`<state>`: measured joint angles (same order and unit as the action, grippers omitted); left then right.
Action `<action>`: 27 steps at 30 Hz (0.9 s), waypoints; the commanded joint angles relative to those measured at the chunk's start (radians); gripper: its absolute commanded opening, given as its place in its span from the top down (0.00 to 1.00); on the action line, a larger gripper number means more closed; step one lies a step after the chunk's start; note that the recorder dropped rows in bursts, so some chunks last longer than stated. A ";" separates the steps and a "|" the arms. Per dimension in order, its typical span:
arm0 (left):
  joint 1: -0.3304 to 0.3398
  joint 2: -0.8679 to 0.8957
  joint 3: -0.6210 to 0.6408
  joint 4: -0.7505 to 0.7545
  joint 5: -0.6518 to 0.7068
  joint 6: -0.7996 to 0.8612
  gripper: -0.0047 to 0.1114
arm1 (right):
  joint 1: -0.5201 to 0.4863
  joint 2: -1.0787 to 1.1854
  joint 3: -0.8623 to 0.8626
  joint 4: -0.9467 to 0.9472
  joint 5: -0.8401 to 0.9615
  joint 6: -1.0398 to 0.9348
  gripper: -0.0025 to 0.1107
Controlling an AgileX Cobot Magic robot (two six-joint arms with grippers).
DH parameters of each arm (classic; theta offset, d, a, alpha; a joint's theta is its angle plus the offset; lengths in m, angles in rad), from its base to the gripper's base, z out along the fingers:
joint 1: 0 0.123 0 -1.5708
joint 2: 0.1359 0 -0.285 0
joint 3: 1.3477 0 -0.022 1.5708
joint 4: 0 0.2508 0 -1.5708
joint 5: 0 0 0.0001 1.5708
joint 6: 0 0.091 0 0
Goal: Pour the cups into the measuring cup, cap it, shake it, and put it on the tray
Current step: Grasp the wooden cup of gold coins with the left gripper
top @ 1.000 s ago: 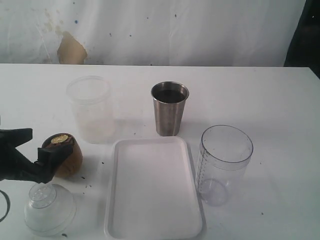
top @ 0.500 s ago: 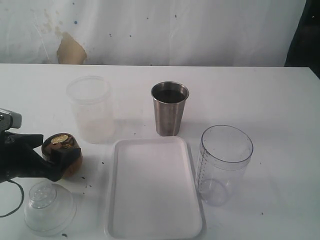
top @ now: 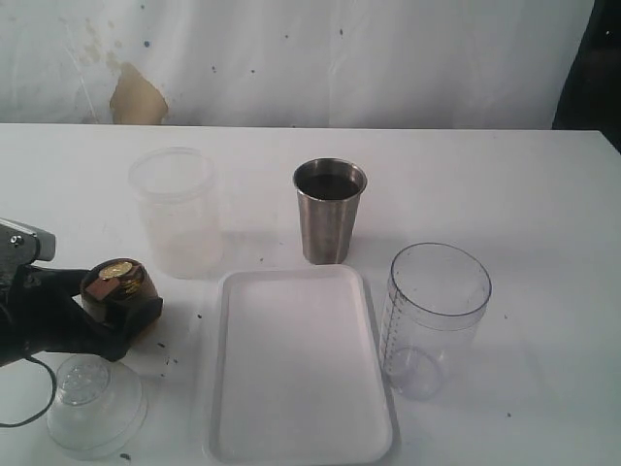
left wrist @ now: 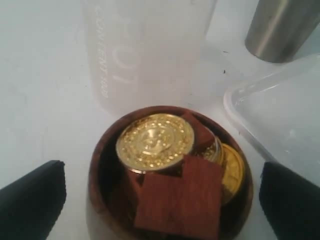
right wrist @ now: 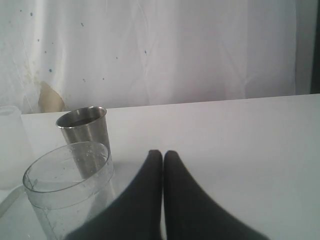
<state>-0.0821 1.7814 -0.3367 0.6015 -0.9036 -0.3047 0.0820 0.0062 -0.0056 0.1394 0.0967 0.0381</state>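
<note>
The left claw (left wrist: 160, 200) stood spread as wide as it went, its two black fingers (left wrist: 32, 202) set either side of the round-bellied brown wooden cup (left wrist: 167, 175) and gripping nothing. In the left wrist view a strip of white table showed between one finger and the cup wall, while the other finger sat just beside the rim; whether it touched could not be told. The wooden cup stood upright between the fingers, filled with gold coins (left wrist: 155, 140) and small reddish-brown wooden squares (left wrist: 185, 202). Just in front of the claw in the exterior view lay a clear domed plastic lid (top: 94, 403). Behind the wooden cup stood a frosted translucent plastic tub (top: 177, 209), and beside the cup lay the flat white rectangular plastic tray (top: 218, 374). Past the tray's far edge stood the tapered shiny steel tumbler (top: 330, 223), upright with dark contents. The clear plastic measuring cup (top: 437, 311) with graduation marks stood upright and uncapped on the white table (top: 524, 184), just beside the tray's other long side. The right claw (right wrist: 163, 161) had its fingers pressed together on nothing, hanging near the measuring cup.
</note>
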 commanded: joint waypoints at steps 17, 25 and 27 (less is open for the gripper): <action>-0.001 0.046 -0.059 0.012 0.045 -0.009 0.42 | 0.007 -0.006 0.006 -0.001 -0.008 0.001 0.98; -0.001 0.040 -0.059 0.010 0.045 -0.037 0.95 | 0.007 -0.006 0.006 -0.001 -0.008 0.001 0.98; -0.001 0.023 -0.059 0.013 0.042 -0.036 0.96 | 0.007 -0.006 0.006 -0.001 -0.008 0.001 0.98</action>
<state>-0.0821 1.8241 -0.3933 0.6053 -0.8690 -0.3264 0.0820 0.0062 -0.0056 0.1394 0.0967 0.0381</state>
